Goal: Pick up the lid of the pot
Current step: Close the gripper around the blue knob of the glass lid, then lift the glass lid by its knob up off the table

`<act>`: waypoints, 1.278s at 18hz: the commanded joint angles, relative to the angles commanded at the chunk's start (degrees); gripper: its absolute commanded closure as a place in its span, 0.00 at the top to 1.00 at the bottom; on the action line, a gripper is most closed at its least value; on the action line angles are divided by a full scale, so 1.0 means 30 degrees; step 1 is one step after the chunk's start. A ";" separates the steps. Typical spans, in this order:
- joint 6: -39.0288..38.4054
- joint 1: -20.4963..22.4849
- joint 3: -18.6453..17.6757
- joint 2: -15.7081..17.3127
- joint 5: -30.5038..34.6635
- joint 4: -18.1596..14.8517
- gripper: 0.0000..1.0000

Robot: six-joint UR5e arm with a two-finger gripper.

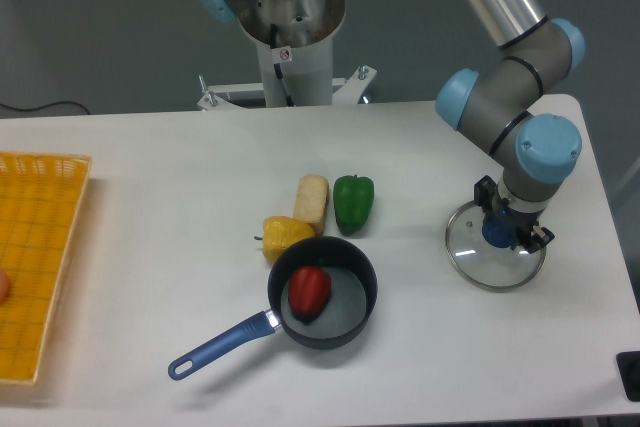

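The pot lid (468, 261) is at the right, below mid-height, with the gripper (512, 215) over its blue knob (497, 235); I cannot tell whether the fingers clasp it or sit loose. Both should bear squarely before a slow, level lift, away from the pan (345, 305) at lower centre.

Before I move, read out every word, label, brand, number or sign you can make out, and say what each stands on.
None: no text can be read in this view.
The clear round pot lid, the round black pan with a blue handle and the yellow basket show no legible marking.
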 joint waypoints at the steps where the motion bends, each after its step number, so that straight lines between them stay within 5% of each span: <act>1: 0.0000 0.0000 0.0058 0.0000 0.0000 -0.0001 0.43; 16: -0.0439 -0.0498 0.1406 0.1434 -0.0146 -0.4011 0.41; 23: -0.0879 -0.0527 0.1846 0.2781 -0.0497 -0.6793 0.41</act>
